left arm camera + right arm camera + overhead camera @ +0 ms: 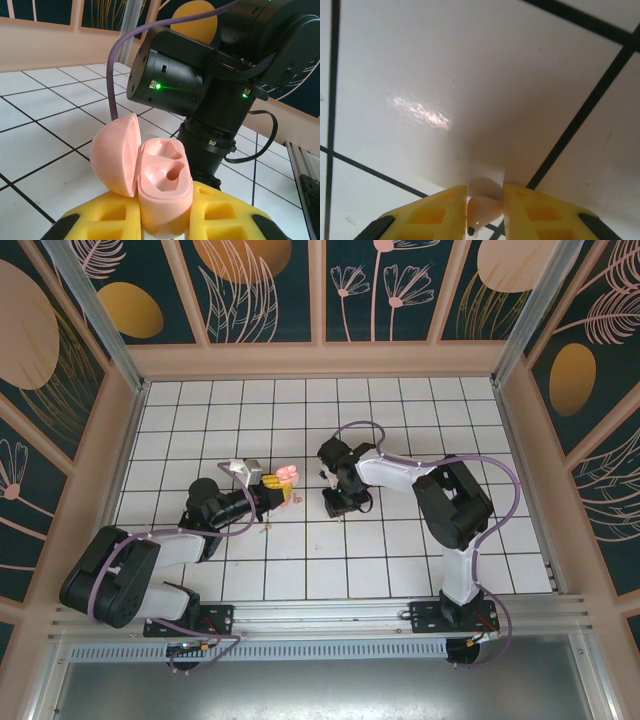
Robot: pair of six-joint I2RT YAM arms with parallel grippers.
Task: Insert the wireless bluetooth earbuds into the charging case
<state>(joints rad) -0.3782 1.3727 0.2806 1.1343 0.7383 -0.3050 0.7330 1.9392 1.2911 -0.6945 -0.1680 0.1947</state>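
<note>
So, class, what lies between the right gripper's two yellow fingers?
One pale-pink earbud, filling the gap between the fingers, as the right wrist view shows.

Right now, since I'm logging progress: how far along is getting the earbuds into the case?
Done: the charging case sits open in the left gripper, both wells empty. In hand: the right gripper pinches one earbud on the tile. Left: seating both earbuds; none is in yet.
</note>
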